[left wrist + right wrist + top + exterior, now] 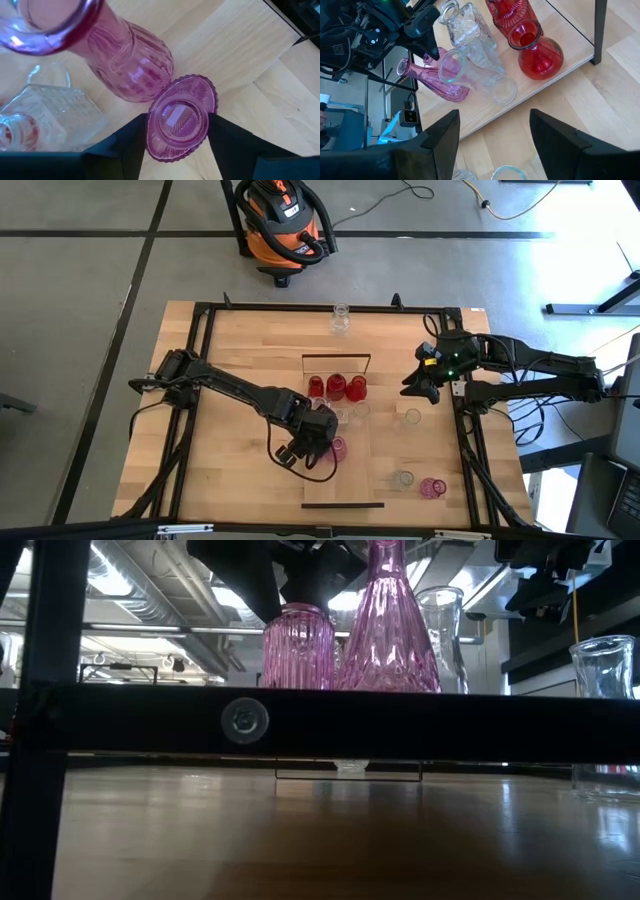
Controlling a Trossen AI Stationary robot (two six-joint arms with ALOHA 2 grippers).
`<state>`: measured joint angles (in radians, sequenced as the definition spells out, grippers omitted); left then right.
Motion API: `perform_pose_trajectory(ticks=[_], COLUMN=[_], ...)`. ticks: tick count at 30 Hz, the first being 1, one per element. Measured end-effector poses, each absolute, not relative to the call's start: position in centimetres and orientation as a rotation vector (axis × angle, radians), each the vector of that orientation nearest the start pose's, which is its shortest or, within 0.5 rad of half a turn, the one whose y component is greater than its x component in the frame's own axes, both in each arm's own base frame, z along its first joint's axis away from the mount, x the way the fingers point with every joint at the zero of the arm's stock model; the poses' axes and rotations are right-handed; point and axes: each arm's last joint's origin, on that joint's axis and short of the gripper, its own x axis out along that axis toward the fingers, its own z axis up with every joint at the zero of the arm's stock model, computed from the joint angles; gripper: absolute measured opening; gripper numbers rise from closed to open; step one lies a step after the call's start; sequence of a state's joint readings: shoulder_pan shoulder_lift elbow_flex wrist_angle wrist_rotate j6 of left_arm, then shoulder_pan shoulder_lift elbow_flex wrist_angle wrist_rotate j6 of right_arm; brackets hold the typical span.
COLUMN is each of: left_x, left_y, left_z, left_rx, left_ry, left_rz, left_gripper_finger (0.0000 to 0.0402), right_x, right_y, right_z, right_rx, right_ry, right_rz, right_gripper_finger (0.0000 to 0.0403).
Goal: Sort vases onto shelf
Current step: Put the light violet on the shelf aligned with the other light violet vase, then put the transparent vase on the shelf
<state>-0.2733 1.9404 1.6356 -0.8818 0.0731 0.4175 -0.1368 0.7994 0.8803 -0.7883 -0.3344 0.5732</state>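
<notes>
One small ribbed translucent pink glass vase (pixel 177 122) sits clamped in the left gripper (pixel 177 125), probably headed beside the other pinks on the pale wooden shelf (pixel 385 455); right gripper (pixel 492 132) hangs spread apart, idle.

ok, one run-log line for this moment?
left gripper: shut on pink vase, over shelf | right gripper: open, empty, waiting at table's right | red vases: on shelf

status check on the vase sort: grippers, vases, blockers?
Left gripper shut on a pink vase over the shelf. Right gripper open, empty, beside the shelf. Red vases already shelved. No blockers.
</notes>
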Motion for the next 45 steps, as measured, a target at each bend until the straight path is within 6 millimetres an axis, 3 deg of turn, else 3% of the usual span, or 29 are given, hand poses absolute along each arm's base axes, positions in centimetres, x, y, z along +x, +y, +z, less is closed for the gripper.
perform_pose_trajectory(ticks=[24, 28, 31, 37, 45], left_x=[37.8, 37.5, 36.6, 34.2, 29.1], left_y=[-10.9, -10.6, -10.4, -9.9, -11.2], left_z=[26.4, 28.0, 30.0, 33.6, 33.5], left_rx=[0.444, 0.407, 0.342, 0.049, -0.154], left_ry=[1.068, 1.046, 1.023, 0.975, 0.984], left_rz=[-0.544, -0.518, -0.488, -0.37, -0.115], left_gripper_finger=[0.0199, 0.0199, 0.0198, 0.0175, 0.0144], right_x=[14.8, 14.8, 14.8, 14.6, 12.4], right_y=[-1.1, -1.1, -1.1, 0.0, 2.4], right_z=[31.1, 31.1, 31.1, 30.9, 30.4], right_rx=[0.71, 0.71, 0.712, 0.72, 0.725], right_ry=[0.73, 0.729, 0.73, 0.787, 0.896], right_rz=[-0.013, -0.013, -0.011, 0.079, -0.049], right_gripper_finger=[0.0221, 0.0221, 0.0221, 0.0221, 0.0221])
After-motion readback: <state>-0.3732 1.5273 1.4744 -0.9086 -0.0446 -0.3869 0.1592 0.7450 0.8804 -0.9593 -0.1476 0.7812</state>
